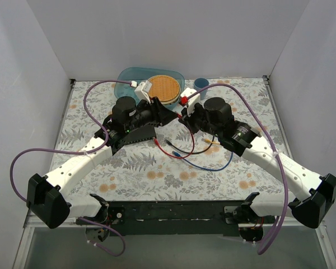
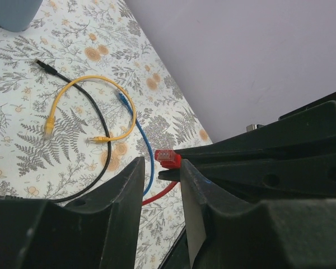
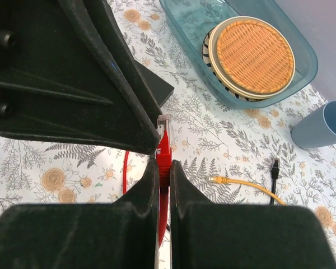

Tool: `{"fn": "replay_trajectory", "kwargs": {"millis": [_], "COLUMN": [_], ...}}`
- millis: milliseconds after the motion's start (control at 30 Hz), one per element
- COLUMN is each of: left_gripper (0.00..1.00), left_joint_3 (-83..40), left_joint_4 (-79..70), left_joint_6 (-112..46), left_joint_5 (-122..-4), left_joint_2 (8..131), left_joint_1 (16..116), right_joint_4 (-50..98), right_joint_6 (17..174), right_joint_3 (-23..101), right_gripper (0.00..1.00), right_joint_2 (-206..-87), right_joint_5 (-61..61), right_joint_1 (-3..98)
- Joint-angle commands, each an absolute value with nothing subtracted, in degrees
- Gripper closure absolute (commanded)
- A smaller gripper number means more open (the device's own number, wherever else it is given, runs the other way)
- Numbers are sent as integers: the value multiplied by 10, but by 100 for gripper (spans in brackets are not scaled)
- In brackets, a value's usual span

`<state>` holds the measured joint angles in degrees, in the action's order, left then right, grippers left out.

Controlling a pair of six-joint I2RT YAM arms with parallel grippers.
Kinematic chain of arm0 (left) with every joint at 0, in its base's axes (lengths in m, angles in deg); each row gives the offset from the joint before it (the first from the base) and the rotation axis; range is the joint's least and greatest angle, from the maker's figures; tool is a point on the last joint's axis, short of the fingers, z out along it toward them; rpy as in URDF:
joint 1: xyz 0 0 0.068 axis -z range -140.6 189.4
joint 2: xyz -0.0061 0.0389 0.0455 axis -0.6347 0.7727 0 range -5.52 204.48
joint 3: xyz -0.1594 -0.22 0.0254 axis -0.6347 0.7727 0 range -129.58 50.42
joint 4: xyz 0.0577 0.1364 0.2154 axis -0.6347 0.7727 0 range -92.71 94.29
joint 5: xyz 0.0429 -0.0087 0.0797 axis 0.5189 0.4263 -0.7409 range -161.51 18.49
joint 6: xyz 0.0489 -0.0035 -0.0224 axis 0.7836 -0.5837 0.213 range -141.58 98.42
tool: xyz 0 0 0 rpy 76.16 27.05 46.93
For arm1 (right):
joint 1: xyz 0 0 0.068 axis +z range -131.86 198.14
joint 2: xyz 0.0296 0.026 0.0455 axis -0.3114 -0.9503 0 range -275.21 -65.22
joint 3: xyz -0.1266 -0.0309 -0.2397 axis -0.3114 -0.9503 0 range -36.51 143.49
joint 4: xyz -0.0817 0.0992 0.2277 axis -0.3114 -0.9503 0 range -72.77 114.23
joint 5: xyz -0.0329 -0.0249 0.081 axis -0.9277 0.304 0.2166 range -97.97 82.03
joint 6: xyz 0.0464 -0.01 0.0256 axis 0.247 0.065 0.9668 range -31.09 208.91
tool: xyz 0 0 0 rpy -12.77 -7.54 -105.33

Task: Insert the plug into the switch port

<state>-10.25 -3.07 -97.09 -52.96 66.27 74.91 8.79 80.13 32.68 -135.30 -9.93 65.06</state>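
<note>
Fern-printed bench point(image 1: 157, 179), plain white walls. The flat matte-black switch point(image 1: 139, 134) lies beneath your left end effector point(image 2: 161, 174), whose fingers stand slightly apart, empty. Just right of the switch, your right end effector point(image 3: 164, 165) pinches the clear-tipped red plug point(image 3: 164, 143). Both arms reach inward, elbows out.

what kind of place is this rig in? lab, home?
Most likely a lab robot cell, not a home: plain white panel walls box in a floral-print tabletop, two white robot arms are mounted at its near edge, and a loose yellow patch cable lies out as a prop.
</note>
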Motion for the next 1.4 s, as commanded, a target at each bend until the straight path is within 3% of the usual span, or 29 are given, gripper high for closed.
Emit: {"fn": "replay_trajectory", "kwargs": {"millis": [0,300,367,467,500,633,733,767,833,1033,1167,1367], "left_gripper": [67,64,69,88,100,100,100,100,100,100,100,100], "left_joint_3": [-95,-87,-87,-85,-84,-80,-76,-74,-66,-31,3,58], "left_joint_4": [-66,-90,-97,-111,-114,-121,-110,-96,-80,-48,-71,-175], "left_joint_6": [-983,-993,-995,-1000,-1002,-998,-975,-964,-927,-843,-802,-776], "left_joint_5": [-520,-513,-506,-494,-490,-483,-504,-514,-557,-614,-583,-453], "left_joint_2": [650,652,659,663,662,660,650,644,624,565,520,467], "left_joint_1": [752,752,752,752,752,752,753,752,752,751,749,748], "right_joint_4": [132,142,144,142,142,147,146,142,130,143,168,197], "right_joint_6": [806,806,807,808,809,818,821,820,821,849,860,885], "right_joint_3": [324,314,315,317,317,314,316,318,326,311,297,305], "right_gripper": [99,99,99,99,99,99,63,43,32,27,23,24], "right_joint_2": [-1332,-1324,-1323,-1325,-1325,-1329,-1332,-1332,-1331,-1307,-1298,-1327], "right_joint_5": [-95,-86,-84,-84,-85,-94,-103,-108,-110,98,292,455], "right_joint_1": [656,667,667,669,669,670,669,668,662,567,511,506]}}
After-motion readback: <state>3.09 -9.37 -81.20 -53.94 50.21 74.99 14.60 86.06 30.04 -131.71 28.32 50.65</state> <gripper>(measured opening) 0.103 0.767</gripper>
